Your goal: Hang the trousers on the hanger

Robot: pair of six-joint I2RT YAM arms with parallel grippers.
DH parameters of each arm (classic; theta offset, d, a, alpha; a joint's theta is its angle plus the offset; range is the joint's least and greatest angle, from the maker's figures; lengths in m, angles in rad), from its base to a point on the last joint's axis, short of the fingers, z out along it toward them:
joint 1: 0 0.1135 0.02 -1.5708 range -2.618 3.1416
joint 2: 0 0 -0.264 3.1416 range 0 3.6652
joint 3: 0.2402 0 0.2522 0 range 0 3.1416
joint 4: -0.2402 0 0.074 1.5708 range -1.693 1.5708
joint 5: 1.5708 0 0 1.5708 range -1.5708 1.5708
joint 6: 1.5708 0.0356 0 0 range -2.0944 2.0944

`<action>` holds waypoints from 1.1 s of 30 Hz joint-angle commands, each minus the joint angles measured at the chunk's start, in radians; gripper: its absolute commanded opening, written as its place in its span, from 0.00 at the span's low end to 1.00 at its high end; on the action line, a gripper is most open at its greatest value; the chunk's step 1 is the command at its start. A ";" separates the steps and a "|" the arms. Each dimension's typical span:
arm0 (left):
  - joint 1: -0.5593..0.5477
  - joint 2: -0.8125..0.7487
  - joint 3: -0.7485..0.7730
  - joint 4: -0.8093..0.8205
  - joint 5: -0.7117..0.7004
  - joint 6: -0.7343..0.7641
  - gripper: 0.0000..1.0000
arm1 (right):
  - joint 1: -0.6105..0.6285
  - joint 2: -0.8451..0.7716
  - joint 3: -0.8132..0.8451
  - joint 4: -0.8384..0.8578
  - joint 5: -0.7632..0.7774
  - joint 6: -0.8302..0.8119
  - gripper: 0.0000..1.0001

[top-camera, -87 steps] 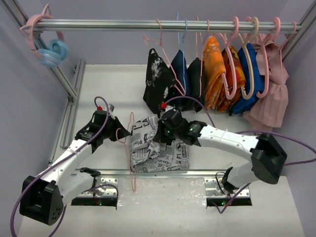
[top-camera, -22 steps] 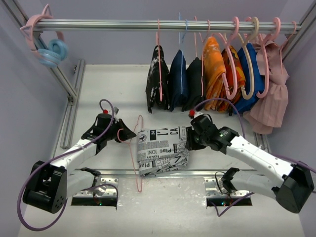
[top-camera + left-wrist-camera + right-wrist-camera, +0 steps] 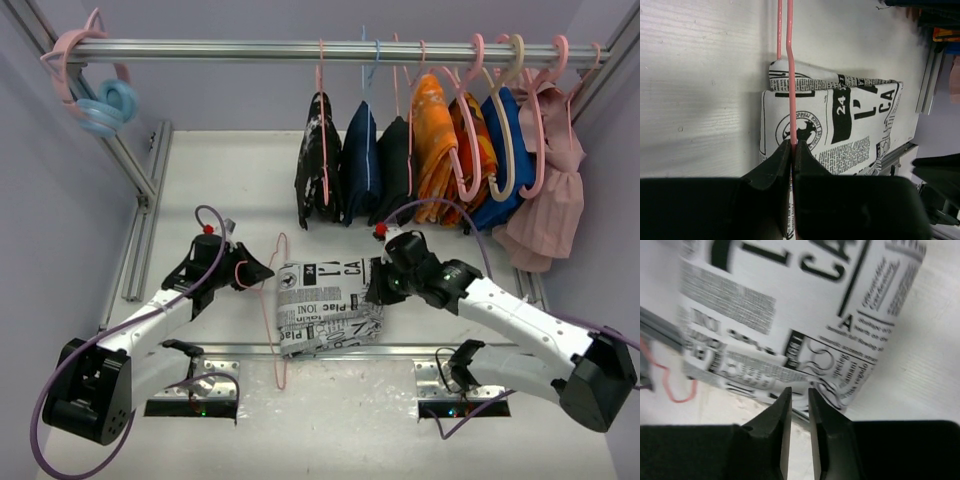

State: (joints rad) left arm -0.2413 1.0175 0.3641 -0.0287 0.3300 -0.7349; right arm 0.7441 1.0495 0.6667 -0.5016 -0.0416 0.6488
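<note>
The trousers (image 3: 330, 305), white with black newspaper print, lie folded flat on the table between the two arms. In the left wrist view the trousers (image 3: 850, 125) fill the right side. The hanger (image 3: 272, 320), a thin pale-pink wire, lies along their left edge. My left gripper (image 3: 257, 270) is shut on the hanger wire (image 3: 790, 75), which runs straight out from the left gripper's (image 3: 792, 146) tips. My right gripper (image 3: 377, 288) sits at the right edge of the trousers (image 3: 790, 315). The right gripper's (image 3: 799, 392) jaws stand a narrow gap apart at the cloth's edge, gripping nothing.
A metal rail (image 3: 250, 50) crosses the back with hung clothes: a black speckled garment (image 3: 318, 165), navy, orange, blue and pink pieces (image 3: 545, 200). Pink and blue headphones (image 3: 100, 100) hang at its left end. A frame post (image 3: 135, 175) slants at left; a metal strip (image 3: 400, 350) lines the near edge.
The right gripper has left the middle of the trousers, which now lie folded flatter, and has moved right to their right edge with jaws slightly open. The left gripper still holds the hanger.
</note>
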 commanded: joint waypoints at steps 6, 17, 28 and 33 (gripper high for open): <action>0.014 -0.021 -0.019 0.005 -0.054 0.040 0.00 | 0.001 0.262 0.169 0.004 0.243 -0.082 0.17; 0.014 -0.069 -0.049 -0.013 -0.028 0.039 0.00 | 0.006 0.590 0.083 0.272 0.181 -0.025 0.21; 0.014 -0.106 -0.074 -0.001 -0.003 0.022 0.00 | 0.086 0.207 0.095 0.143 0.123 -0.042 0.46; 0.014 -0.122 -0.055 -0.022 -0.012 0.024 0.00 | 0.138 0.258 -0.052 0.282 0.052 0.020 0.31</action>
State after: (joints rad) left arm -0.2340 0.9138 0.3096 -0.0320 0.3333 -0.7515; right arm 0.8373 1.2518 0.7262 -0.3065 0.0800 0.6126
